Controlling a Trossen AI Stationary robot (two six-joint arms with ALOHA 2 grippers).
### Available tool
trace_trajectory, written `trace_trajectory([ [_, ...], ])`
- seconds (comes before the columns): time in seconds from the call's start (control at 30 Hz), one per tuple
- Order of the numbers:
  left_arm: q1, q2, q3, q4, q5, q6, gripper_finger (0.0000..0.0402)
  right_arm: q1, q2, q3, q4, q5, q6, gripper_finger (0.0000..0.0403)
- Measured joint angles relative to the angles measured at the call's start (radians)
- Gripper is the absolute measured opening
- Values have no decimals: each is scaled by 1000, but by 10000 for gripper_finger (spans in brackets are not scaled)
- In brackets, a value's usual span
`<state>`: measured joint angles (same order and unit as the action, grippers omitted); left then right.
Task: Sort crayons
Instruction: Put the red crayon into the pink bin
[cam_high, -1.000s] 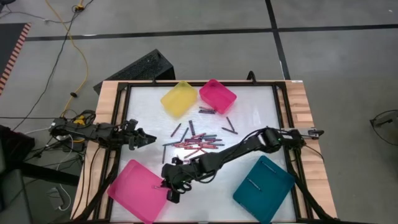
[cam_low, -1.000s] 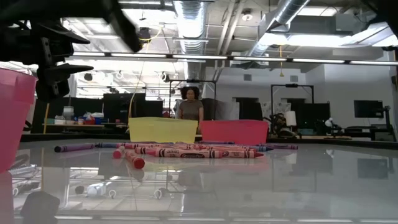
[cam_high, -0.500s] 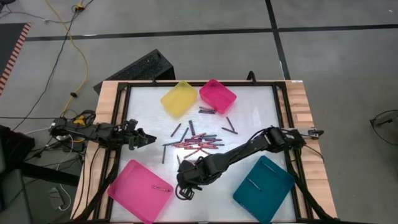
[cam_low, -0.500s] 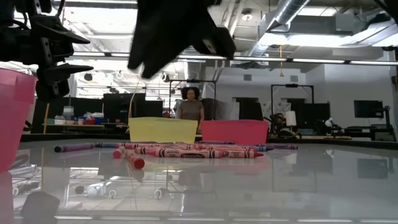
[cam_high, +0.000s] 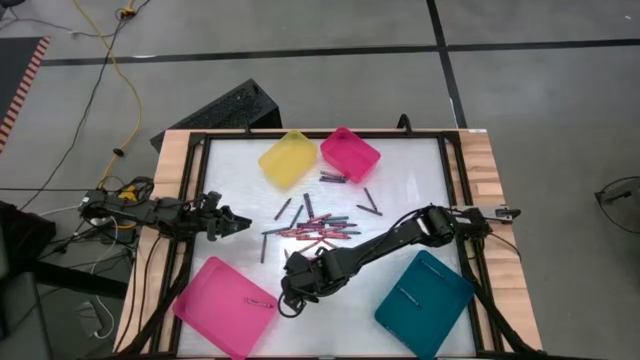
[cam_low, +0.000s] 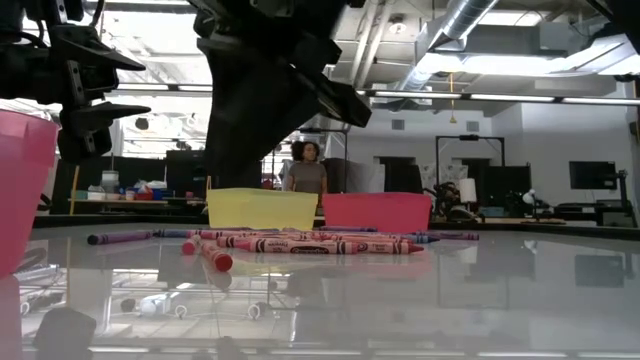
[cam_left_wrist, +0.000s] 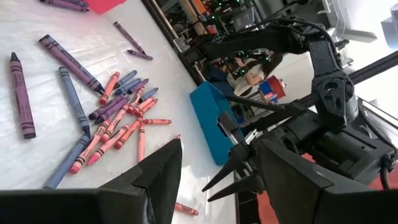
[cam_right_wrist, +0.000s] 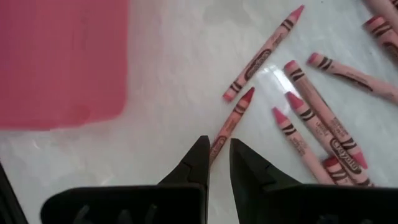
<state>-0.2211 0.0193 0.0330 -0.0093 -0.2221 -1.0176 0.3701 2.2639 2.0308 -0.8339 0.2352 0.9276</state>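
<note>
— Jaws of right gripper (cam_right_wrist: 216, 163) nearly together, gripping nothing, hovering low over desk (cam_high: 400, 180) beside big pink tray (cam_high: 222, 305).
— Red crayon (cam_right_wrist: 231, 124) dead ahead, long axis in line. Left gripper (cam_high: 232, 222) spread, well apart.

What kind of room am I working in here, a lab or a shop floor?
Most likely a robotics lab or open workshop: exposed ceiling ducts, rows of monitors on benches behind the table, a yellow cable trailing over the concrete floor.
</note>
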Motion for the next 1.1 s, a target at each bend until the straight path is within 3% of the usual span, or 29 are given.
trace_trajectory([
  [0.37,0,0,0,0,-1,0,199,1,0,0,5,57,9,57],
  [1.1,0,0,0,0,-2,3,199,2,103,1,67,51,73,57],
])
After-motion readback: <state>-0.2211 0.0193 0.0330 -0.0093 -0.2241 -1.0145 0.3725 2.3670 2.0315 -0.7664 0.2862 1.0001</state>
